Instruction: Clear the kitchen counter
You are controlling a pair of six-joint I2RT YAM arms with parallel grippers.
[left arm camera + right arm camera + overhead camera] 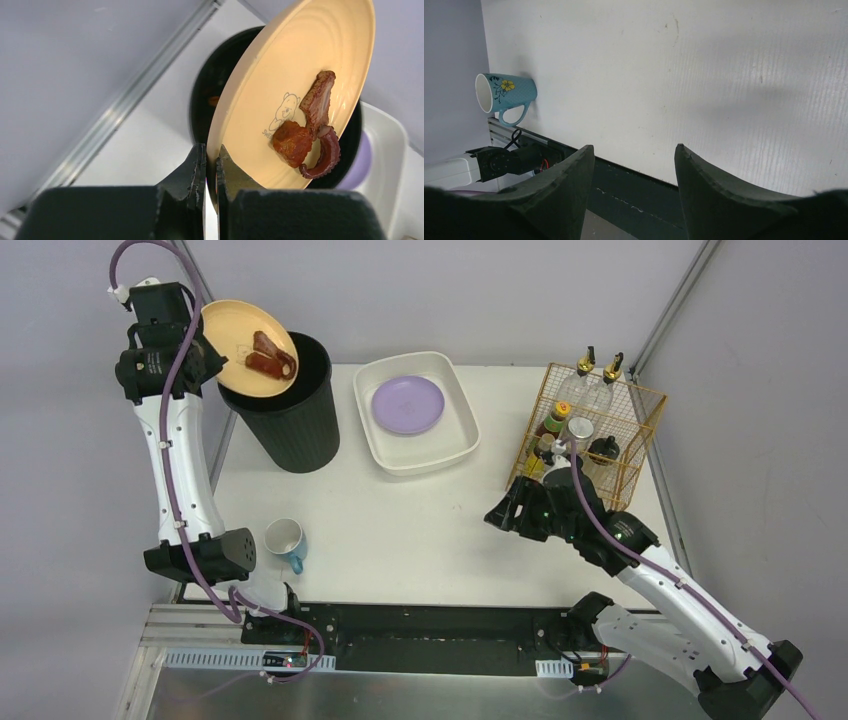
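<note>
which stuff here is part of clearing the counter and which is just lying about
In the job: yellow plate pinched by left gripper, tilted over black bin; food scraps on it; blue mug on kitchen counter.
Idle: white basin holding purple plate; gold wire rack of bottles.

One black bin (pixel 295 430) is pictured on one kitchen counter (pixel 420 530). Two plates are counted: a peach plate (pixel 230 335) tilted above the bin, and a purple plate (pixel 407 404) to the bin's right, laid in the one white basin (pixel 460 415). Three food pieces (pixel 300 142) are seen on the peach plate. One blue mug (pixel 285 542) is found in front of the bin and one gold wire rack (pixel 645 405) far to its right. The bottles (pixel 586 385) inside the rack cannot be counted exactly.
</note>
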